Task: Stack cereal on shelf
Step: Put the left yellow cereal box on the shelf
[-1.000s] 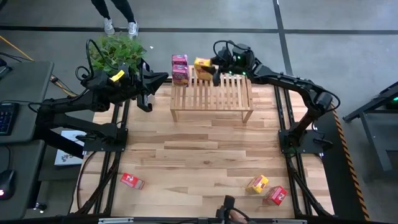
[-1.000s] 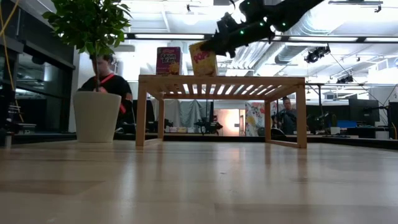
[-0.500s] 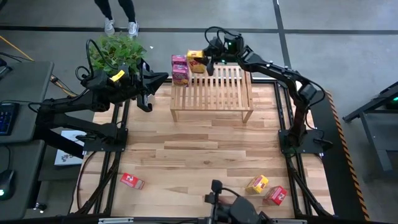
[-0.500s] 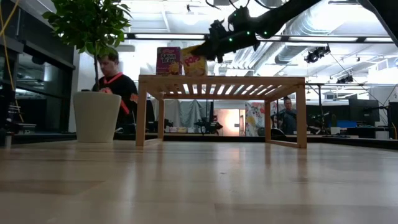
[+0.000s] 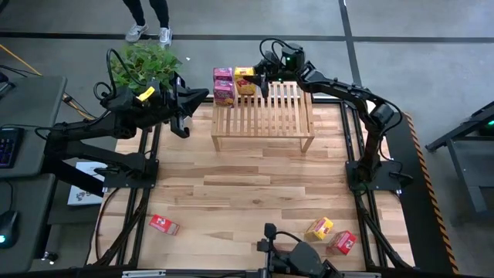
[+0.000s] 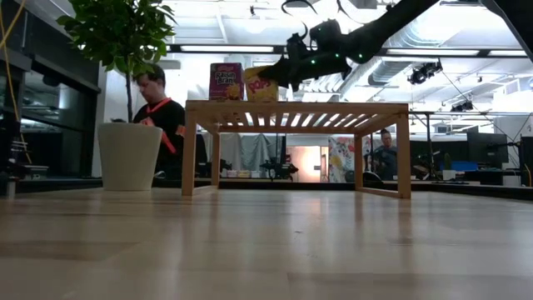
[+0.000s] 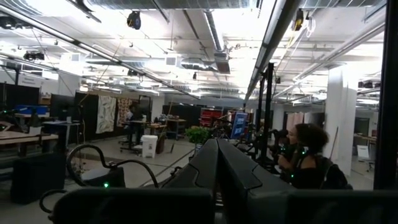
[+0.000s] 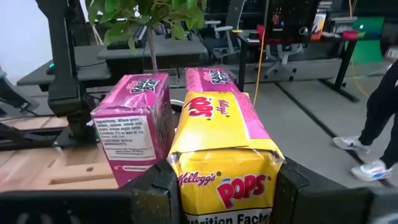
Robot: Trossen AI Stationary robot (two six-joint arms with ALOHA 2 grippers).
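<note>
The light-wood slatted shelf (image 5: 266, 114) stands at the far middle of the table. Two pink cereal boxes (image 5: 224, 85) stand on its far left corner; they also show in the right wrist view (image 8: 134, 127). My right gripper (image 5: 252, 81) is shut on a yellow cereal box (image 5: 245, 80) right beside the pink ones. In the low view the yellow box (image 6: 261, 86) is at the shelf top. My left gripper (image 5: 199, 98) waits shut and empty left of the shelf. Two red boxes (image 5: 164, 225) (image 5: 342, 242) and a yellow one (image 5: 319, 228) lie near the table's near edge. My right gripper pinches the yellow box by its two opposite side walls (image 8: 176, 186) between its two fingers (image 8: 155, 190). The fingers come from the table's right side, slanting slightly down. The box stands about upright with its bottom at the shelf's top; whether it rests there or hangs just above, I cannot tell.
A potted plant (image 5: 143, 62) stands off the table's far left corner, close behind my left arm. A person (image 6: 154, 117) is behind the plant, and another stands beyond the far edge (image 5: 147, 19). The shelf's right part (image 5: 297, 108) is bare slats.
My right gripper has carried the yellow box toward the table's left, up to the pink boxes, and then down to the shelf top. The box was tilted and now stands about upright. My left arm has kept still.
</note>
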